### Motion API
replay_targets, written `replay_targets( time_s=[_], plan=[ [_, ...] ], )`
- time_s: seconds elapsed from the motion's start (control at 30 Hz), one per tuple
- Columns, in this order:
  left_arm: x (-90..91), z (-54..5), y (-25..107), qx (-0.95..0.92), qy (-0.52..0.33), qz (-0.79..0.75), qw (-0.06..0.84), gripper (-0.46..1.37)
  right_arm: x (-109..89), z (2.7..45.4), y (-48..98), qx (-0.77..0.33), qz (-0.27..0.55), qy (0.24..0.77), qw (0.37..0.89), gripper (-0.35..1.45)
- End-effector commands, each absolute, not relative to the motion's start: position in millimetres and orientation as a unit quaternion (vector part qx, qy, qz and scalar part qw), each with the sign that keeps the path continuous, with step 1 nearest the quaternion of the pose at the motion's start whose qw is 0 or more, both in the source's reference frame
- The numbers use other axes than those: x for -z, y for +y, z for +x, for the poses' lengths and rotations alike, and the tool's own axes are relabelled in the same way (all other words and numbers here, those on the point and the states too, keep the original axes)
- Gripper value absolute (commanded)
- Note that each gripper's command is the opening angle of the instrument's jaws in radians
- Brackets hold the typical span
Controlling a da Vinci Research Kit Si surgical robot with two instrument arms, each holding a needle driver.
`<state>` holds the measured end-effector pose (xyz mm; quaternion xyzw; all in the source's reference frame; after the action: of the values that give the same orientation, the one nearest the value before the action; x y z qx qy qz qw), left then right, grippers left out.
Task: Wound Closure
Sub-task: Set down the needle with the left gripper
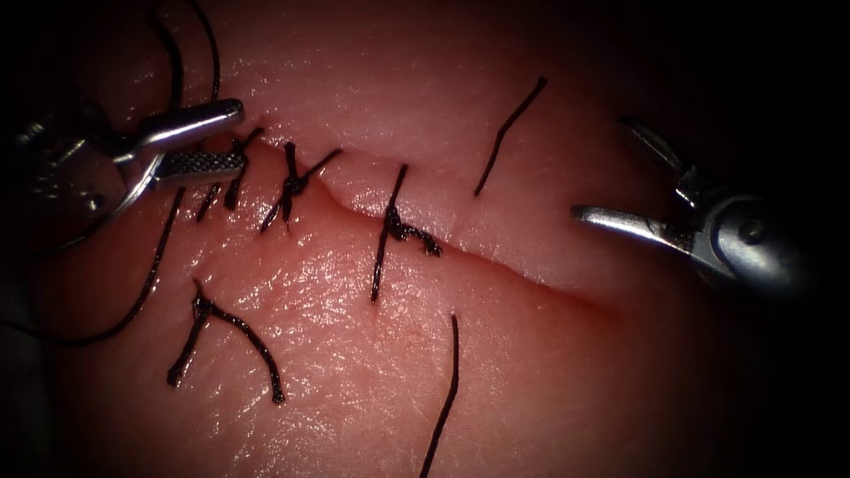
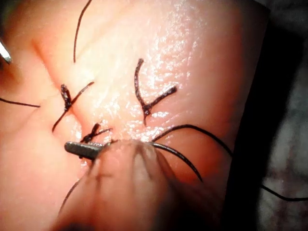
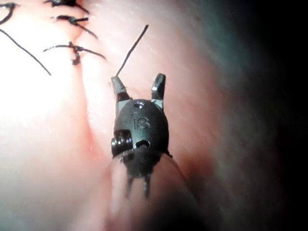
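Note:
The tissue (image 1: pixel 372 372) has a cut (image 1: pixel 531 279) running from upper left to lower right. Knotted stitches (image 1: pixel 394 226) close its left part, and its right part lies unstitched. My left tool (image 1: pixel 241 137) hovers at the cut's left end. It pinches the curved needle (image 1: pixel 133 196) deep near the hinge, so its tips stand slightly apart. The needle is out of the tissue. Long thread (image 1: pixel 150 283) trails from there down to the left. One left fingertip (image 2: pixel 84 149) shows beside a stitch. My right tool (image 1: pixel 600 166) (image 3: pixel 138 79) is wide open and holds nothing, right of the cut.
Loose cut thread pieces lie on the tissue: one (image 1: pixel 509 133) above the cut, one (image 1: pixel 447 398) below it, and a knotted piece (image 1: pixel 221 341) at lower left. A thread loop (image 2: pixel 192 130) curves over the tissue beside the left tool.

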<state>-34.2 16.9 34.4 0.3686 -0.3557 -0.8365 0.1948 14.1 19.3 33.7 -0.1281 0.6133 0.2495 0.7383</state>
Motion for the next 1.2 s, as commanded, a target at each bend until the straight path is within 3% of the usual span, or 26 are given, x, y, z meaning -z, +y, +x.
replay_targets(
  time_s=[0.03,0.2,0.43,0.6,0.73,1.0,1.2],
  plan=[
    [-34.8,-34.7,17.3,0.842,-0.334,0.378,0.192,-0.35,-33.6,14.1,19.3,-0.246,-0.124,0.615,0.739,1.34],
    [-36.3,-36.6,17.6,0.865,-0.250,0.417,0.129,-0.35,-33.6,14.1,19.2,-0.246,-0.124,0.615,0.739,1.34],
    [-35.6,-38.3,16.9,0.906,-0.069,0.410,0.087,-0.35,-33.5,14.4,19.2,-0.247,-0.125,0.614,0.739,1.35],
    [-34.3,-38.7,17.8,0.924,0.032,0.375,0.063,0.20,-33.5,14.6,19.1,-0.246,-0.124,0.615,0.739,1.36],
    [-34.2,-38.7,18.5,0.941,0.068,0.324,0.069,0.83,-33.4,14.6,19.0,-0.246,-0.124,0.615,0.739,1.36],
    [-33.7,-38.4,19.0,0.954,0.092,0.274,0.082,1.07,-33.4,14.7,18.9,-0.245,-0.123,0.615,0.739,1.36],
    [-32.5,-37.7,19.3,0.953,0.100,0.276,0.079,1.14,-33.4,14.8,18.9,-0.245,-0.123,0.615,0.739,1.36]
  ],
)
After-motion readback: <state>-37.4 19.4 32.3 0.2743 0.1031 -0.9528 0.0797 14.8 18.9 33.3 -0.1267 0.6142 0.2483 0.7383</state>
